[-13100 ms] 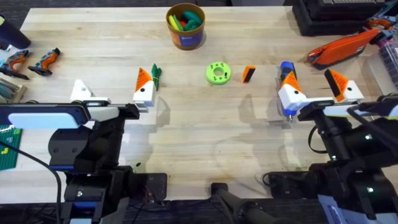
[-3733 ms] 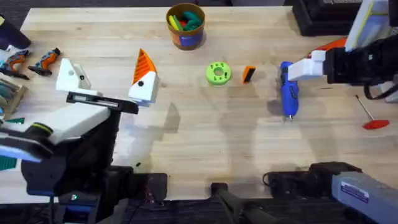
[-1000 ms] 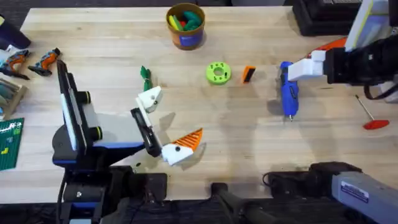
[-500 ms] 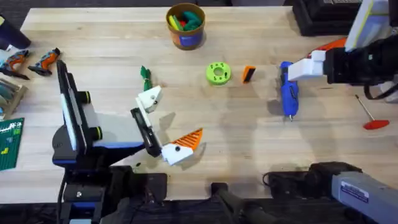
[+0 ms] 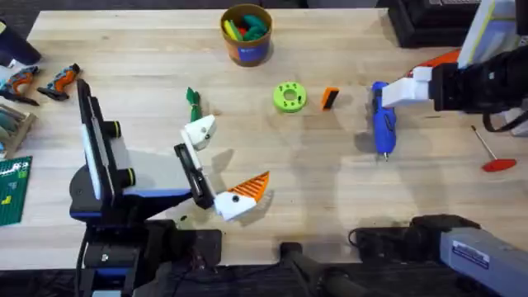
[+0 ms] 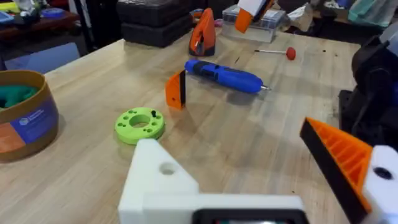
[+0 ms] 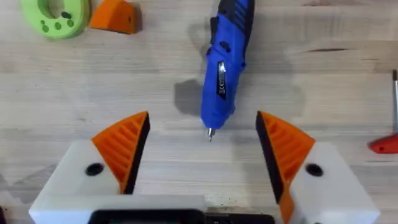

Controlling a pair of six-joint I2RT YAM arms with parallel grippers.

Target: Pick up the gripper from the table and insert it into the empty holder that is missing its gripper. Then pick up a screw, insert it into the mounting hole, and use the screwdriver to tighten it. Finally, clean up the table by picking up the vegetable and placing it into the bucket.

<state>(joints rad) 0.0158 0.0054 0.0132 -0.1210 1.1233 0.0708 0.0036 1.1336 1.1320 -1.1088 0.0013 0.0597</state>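
Evidently the left gripper (image 5: 216, 165), wide open and empty, lies turned sideways so its bare holder (image 5: 199, 130) faces the loose gripper (image 5: 330, 98) at two o'clock; the right gripper (image 7: 202, 152), open and empty, hovers over the screwdriver (image 7: 224, 65).

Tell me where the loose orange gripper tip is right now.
In the overhead view, the gripper stands on the table's far middle, just right of the lime green disc and left of the blue screwdriver, touching neither.

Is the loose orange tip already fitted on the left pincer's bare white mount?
No. The orange tip stands on the table beside the green disc, apart from the bare white mount.
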